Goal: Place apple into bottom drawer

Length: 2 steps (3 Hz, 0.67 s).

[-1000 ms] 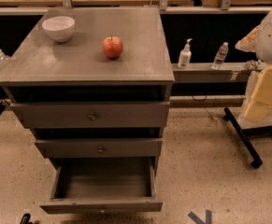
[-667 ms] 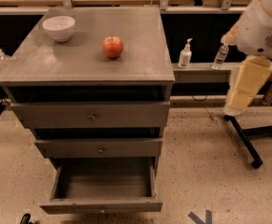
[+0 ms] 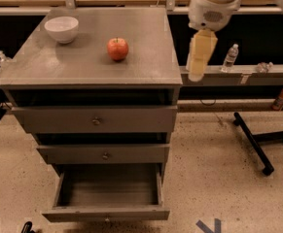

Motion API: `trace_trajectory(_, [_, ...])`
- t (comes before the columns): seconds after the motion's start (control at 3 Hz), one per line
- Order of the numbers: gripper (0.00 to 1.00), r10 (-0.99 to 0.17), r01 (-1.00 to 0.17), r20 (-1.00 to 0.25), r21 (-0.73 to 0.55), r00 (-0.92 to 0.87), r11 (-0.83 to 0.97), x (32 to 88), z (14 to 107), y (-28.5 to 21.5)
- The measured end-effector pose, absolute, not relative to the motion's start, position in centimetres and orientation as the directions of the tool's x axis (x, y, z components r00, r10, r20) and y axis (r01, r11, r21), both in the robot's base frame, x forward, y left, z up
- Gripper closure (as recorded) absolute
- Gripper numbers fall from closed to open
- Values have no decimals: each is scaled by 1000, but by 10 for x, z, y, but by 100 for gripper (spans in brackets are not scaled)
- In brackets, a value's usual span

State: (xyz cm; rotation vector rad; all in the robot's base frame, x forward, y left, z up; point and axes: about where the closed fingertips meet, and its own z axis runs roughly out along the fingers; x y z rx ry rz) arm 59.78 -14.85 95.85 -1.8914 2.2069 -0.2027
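Speckled beige floor (image 3: 214,154) beneath a grey cabinet (image 3: 82,67)

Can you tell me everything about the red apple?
The small round red apple, with orange-yellow patches and a short stem, sits upright on the grey metal cabinet top, right of the white bowl and not touching it. Nothing holds it: the robot's pale yellow gripper hangs beyond the cabinet's right edge, apart from it. The grey bottom drawer below stands open.
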Motion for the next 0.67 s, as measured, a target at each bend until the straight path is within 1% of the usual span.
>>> trace_trajectory(0.33, [0,-980,-950,-159,-268,-121,161,649,952,-115])
trace_trajectory(0.67, [0,-974,-942,-198,-291,-113,168,660,954,-108])
